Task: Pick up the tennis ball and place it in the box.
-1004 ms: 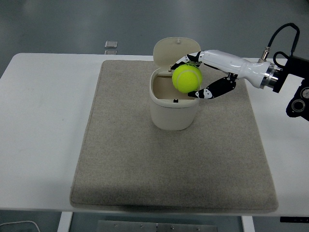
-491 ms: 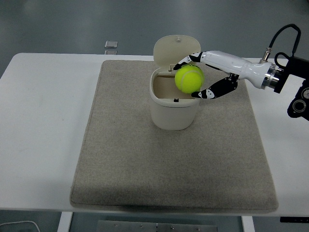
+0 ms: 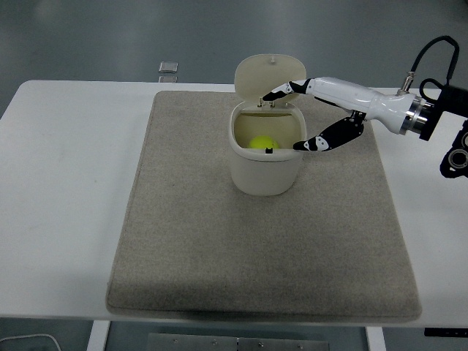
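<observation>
The yellow-green tennis ball [image 3: 262, 143] lies inside the cream box [image 3: 266, 172], which stands on the mat with its hinged lid [image 3: 269, 74] raised behind it. My right hand [image 3: 287, 117] hovers over the box's right rim, fingers spread and holding nothing. Its upper fingers [image 3: 281, 91] reach toward the lid and its thumb [image 3: 318, 142] hangs by the rim. The left arm is out of view.
A grey felt mat [image 3: 219, 241] covers most of the white table [image 3: 66, 183]. A small silver object [image 3: 168, 68] lies on the floor beyond the table's far edge. My right arm's black wrist and cable [image 3: 439, 95] are at the right edge.
The right hand has let go of the ball. The ball has dropped from between the fingers above the rim into the box. The hand has stayed nearly in place, fingers spread.
</observation>
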`<state>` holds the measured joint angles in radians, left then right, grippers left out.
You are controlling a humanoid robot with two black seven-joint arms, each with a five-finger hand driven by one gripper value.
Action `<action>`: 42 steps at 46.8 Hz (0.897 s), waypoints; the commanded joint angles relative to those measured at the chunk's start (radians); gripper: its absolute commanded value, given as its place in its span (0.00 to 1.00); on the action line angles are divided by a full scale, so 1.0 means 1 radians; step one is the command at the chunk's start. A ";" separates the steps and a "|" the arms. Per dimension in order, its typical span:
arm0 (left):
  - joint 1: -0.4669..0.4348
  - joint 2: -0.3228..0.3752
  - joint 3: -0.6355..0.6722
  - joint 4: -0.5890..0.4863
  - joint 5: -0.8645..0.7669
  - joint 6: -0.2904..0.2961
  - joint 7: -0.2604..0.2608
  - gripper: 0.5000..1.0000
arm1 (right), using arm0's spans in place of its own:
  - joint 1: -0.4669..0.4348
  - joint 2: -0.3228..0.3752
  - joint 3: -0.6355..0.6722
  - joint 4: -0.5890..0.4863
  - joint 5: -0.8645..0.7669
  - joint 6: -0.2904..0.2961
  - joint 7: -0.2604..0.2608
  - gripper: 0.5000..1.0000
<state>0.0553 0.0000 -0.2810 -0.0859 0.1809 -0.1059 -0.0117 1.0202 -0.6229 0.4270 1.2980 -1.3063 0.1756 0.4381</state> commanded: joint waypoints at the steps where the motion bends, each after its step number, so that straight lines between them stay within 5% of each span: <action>1: 0.000 0.000 0.000 0.000 0.000 0.000 -0.001 0.98 | 0.001 -0.032 0.001 0.000 0.082 0.060 0.007 0.80; 12: 0.000 0.000 0.000 0.000 0.000 0.000 -0.001 0.98 | -0.003 -0.081 -0.002 -0.052 0.298 0.166 0.013 0.83; 23: 0.000 0.000 0.000 0.000 0.000 0.000 0.001 0.98 | -0.006 -0.078 -0.004 -0.207 0.518 0.171 0.008 0.83; 42: 0.000 0.000 0.000 0.000 0.000 0.000 -0.001 0.98 | -0.006 -0.064 -0.002 -0.307 0.729 0.159 -0.013 0.83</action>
<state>0.0553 0.0000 -0.2809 -0.0859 0.1810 -0.1059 -0.0118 1.0150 -0.6898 0.4264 1.0101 -0.6163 0.3337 0.4335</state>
